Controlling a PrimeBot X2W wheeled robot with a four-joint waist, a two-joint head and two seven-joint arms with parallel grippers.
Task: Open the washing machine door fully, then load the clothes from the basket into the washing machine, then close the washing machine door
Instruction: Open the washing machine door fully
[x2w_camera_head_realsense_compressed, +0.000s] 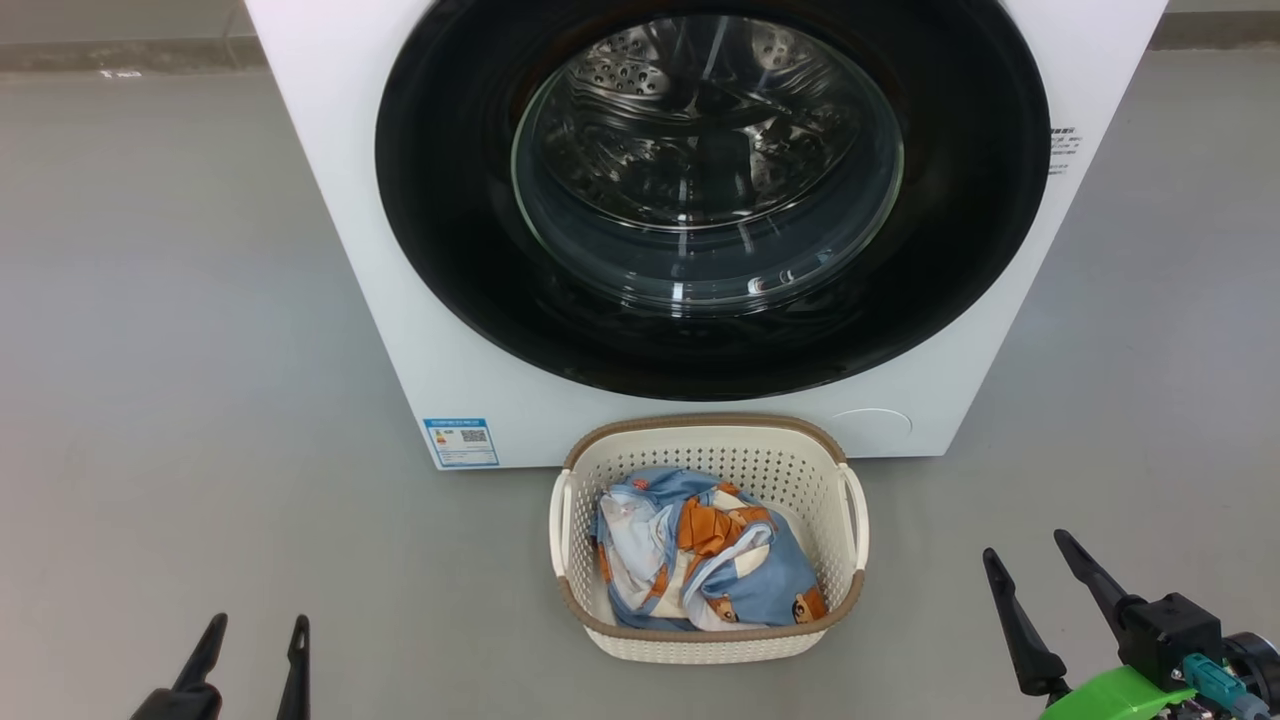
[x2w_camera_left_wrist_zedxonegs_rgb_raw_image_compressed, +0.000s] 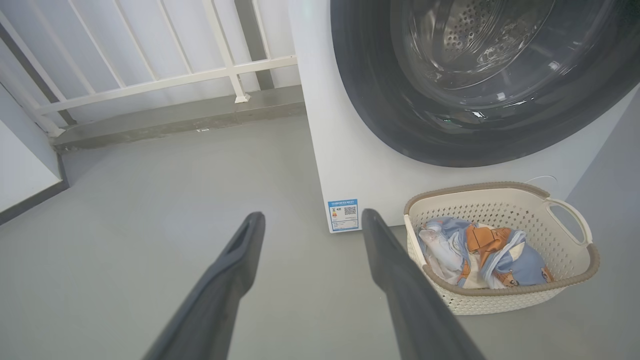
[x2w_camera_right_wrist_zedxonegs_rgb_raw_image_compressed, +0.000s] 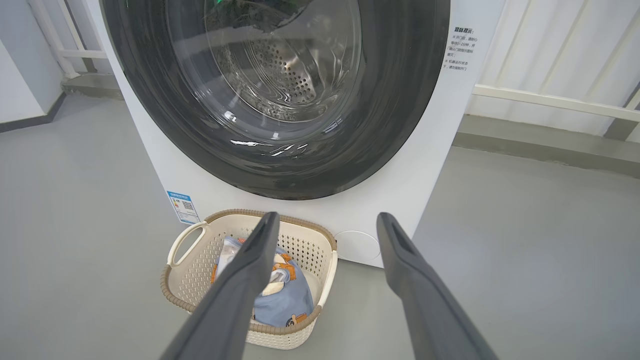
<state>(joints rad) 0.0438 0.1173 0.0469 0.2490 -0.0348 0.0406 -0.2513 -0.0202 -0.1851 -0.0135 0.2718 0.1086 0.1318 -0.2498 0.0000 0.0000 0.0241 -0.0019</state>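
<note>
Floor (x2w_camera_head_realsense_compressed: 150, 350): basket (x2w_camera_head_realsense_compressed: 700, 645) w/ clothes (x2w_camera_head_realsense_compressed: 700, 560) btwn left hand (x2w_camera_head_realsense_compressed: 259, 620), right hand (x2w_camera_head_realsense_compressed: 1024, 544).

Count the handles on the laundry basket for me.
2. One handle on the left end of the basket, the other on its right end. None appears hidden.

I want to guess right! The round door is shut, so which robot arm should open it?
Probably the right. The right gripper, open, reaches farther forward and faces the washing machine door; the left gripper, also open, points at floor beside the washing machine.
</note>
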